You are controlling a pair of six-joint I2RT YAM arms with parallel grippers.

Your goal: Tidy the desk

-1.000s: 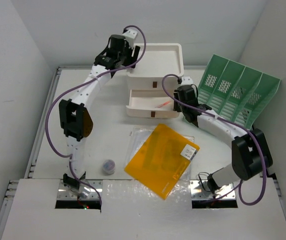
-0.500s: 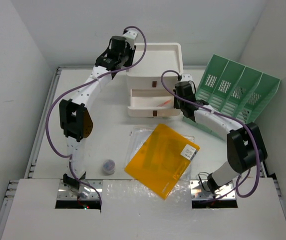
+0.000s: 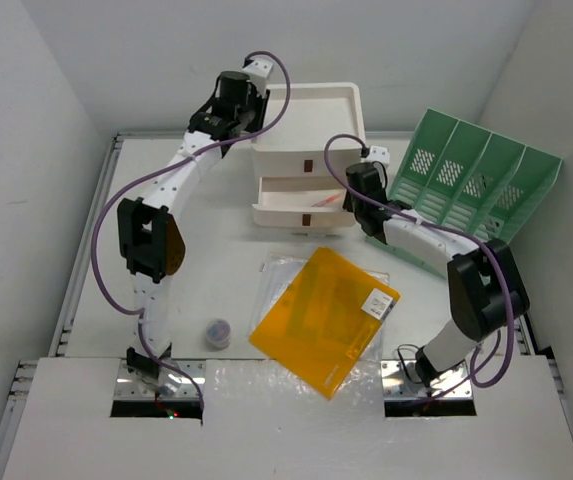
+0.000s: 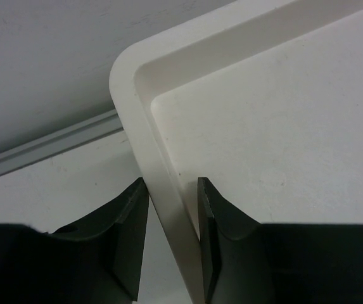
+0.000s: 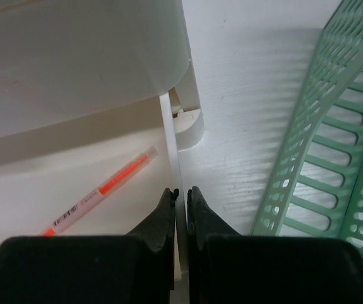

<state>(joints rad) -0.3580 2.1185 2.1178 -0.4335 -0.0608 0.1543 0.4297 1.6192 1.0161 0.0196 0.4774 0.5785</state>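
Note:
The white desk (image 3: 206,230) carries a white stacked drawer box (image 3: 311,125) at the back. Its lower drawer (image 3: 286,212) stands part-way out with an orange pen (image 3: 324,201) inside. My left gripper (image 3: 256,108) is at the box's top left corner, shut on the raised rim (image 4: 137,107), one finger on each side (image 4: 171,190). My right gripper (image 3: 352,196) is at the drawer's right end. It is shut (image 5: 182,193) on the drawer's thin side wall (image 5: 170,139), with the pen (image 5: 105,187) just left of it.
A green slotted file rack (image 3: 476,185) stands close on the right of my right gripper (image 5: 333,139). An orange folder (image 3: 324,320) lies over a clear plastic sleeve (image 3: 276,275) in the middle. A small round object (image 3: 218,332) sits front left.
Both grippers have closed, the left on the box rim and the right on the drawer's side wall. The right arm moved toward the box and the drawer slid in a little.

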